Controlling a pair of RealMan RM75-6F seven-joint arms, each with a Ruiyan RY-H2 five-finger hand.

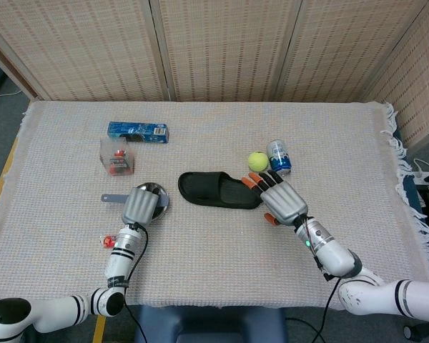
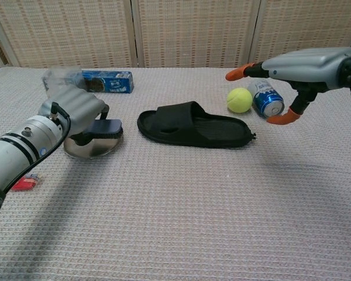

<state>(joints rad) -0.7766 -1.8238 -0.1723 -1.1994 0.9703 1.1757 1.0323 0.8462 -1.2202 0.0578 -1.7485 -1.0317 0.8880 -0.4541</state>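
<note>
On the worktop (image 1: pixel 343 143), a black slipper (image 1: pixel 218 191) lies flat in the middle. The right hand (image 1: pixel 281 200) floats beside it, fingers spread. The left hand (image 1: pixel 139 206) covers a metal bowl (image 2: pixel 93 143), fingers curled.

slipper (image 2: pixel 193 126): matt black foam | pan (image 2: pixel 93 143): glossy metal | tabletop (image 2: pixel 181 216): rough woven cloth | tennis ball (image 2: pixel 239 100): fuzzy felt | can (image 2: pixel 268 98): shiny metal
</note>
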